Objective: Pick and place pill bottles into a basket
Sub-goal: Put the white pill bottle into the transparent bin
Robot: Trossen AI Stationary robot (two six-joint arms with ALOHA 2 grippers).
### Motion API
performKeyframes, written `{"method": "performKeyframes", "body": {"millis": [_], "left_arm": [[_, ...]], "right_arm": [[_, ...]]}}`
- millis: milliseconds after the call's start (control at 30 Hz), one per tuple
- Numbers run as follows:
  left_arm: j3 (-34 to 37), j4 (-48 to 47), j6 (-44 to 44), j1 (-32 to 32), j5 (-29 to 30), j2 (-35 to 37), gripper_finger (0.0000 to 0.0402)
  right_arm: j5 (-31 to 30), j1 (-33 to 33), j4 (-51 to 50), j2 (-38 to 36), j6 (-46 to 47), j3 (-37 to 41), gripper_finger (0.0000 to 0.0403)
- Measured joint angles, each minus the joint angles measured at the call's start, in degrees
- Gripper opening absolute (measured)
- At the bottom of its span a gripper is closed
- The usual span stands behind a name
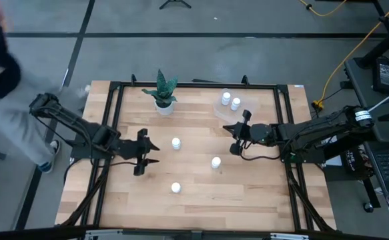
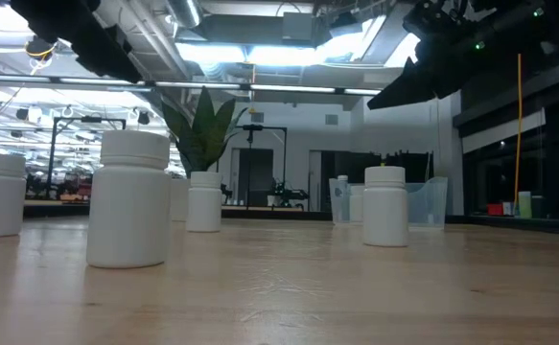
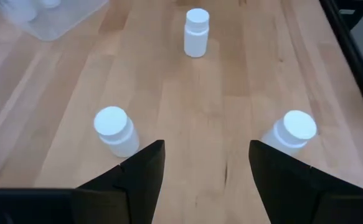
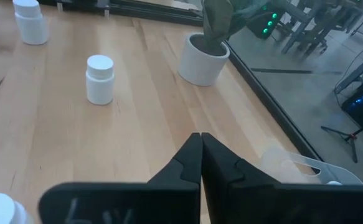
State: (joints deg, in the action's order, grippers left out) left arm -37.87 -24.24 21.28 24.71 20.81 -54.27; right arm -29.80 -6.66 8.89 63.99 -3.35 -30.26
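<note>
Four pill bottles (image 1: 176, 143) are standing loose on the table (image 1: 247, 193); apparently two are sitting inside the basket (image 1: 229, 107). Left gripper (image 1: 149, 153) is hovering agape, empty; right gripper (image 1: 233, 139) is pinched closed, empty.

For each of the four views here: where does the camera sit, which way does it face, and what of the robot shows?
High: overhead, straight down; both arms, left gripper open, right gripper shut, basket holding two pill bottles.
Low: table height, level across the table; arms overhead, nearest bottle.
Left wrist: past its open fingers at three bottles.
Right wrist: past its shut fingers toward the plant pot.
Shared: the pot appears in high, low and right wrist views.
</note>
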Motion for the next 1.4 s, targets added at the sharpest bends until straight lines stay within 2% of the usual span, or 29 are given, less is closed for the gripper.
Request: {"method": "performKeyframes", "body": {"millis": [100,167,367,467,700,1033,1300,1400], "left_arm": [[0.0,0.0,-3.9,0.4,3.6,0.0,0.0225],[0.0,0.1,-5.7,0.3,4.0,0.0,0.0227],[0.0,4.6,-3.4,0.2,0.4,0.0,0.0225],[0.0,6.8,-5.3,0.2,-1.3,0.0,0.0223],[0.0,2.9,-7.0,4.0,-1.2,0.1,0.0221],[0.0,-10.2,14.4,9.1,-1.9,1.2,0.0217],[0.0,-16.5,33.0,12.9,-8.6,1.2,0.0217],[0.0,-18.7,39.3,14.3,-9.1,1.2,0.0216]], "right_arm": [[0.0,0.0,0.0,0.0,-0.1,0.0,0.0005],[0.0,0.0,0.1,0.0,-0.1,0.0,0.0003],[0.0,0.0,0.1,0.0,0.1,0.0,0.0005],[0.0,0.0,0.1,0.0,0.1,0.0,0.0006],[0.0,0.0,1.2,0.0,2.4,0.0,0.0006],[0.0,0.0,1.2,0.0,6.1,0.0,0.0007],[0.0,0.0,1.2,0.0,6.1,0.0,0.0007],[0.0,0.0,1.2,0.0,6.1,0.0,0.0007]]}}
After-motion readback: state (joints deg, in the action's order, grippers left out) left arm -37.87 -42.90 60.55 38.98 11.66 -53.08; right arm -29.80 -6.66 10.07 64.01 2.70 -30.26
